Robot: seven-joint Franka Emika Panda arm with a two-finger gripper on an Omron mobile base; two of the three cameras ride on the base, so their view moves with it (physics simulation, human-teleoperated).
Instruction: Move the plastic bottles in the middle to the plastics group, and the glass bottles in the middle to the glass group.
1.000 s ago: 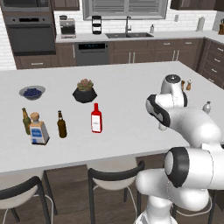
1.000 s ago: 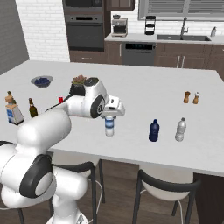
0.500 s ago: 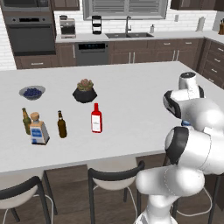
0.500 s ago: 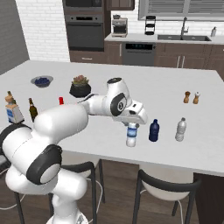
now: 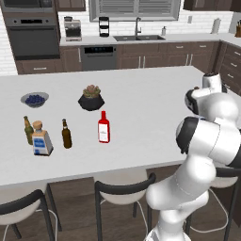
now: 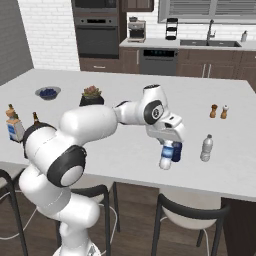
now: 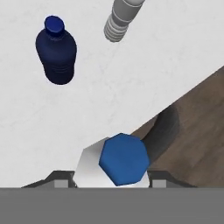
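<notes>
My gripper (image 6: 168, 146) is shut on the small clear plastic bottle (image 6: 165, 159), gripping it just under its blue cap (image 7: 124, 159) and holding it upright near the counter's front edge. Right beside it stand the plastics group's dark blue bottle (image 6: 177, 152) (image 7: 56, 50) and the greyish clear bottle (image 6: 206, 148) (image 7: 120, 19). In the left base view the red glass bottle (image 5: 103, 127) and the brown beer bottle (image 5: 66, 134) stand mid-counter. Left of them is the glass group: an olive-green bottle (image 5: 28, 130) and a square clear bottle (image 5: 41, 139).
A bowl of dark berries (image 5: 34, 99) and a potted plant (image 5: 91, 97) sit behind the glass bottles. Two small shakers (image 6: 219, 111) stand at the far right of the counter. Stools (image 6: 195, 215) are tucked under the counter's front edge (image 7: 175, 100).
The arm has swung to the right with the small water bottle in its grip, bringing it from mid-counter to just beside the dark blue bottle. The other bottles have not moved.
</notes>
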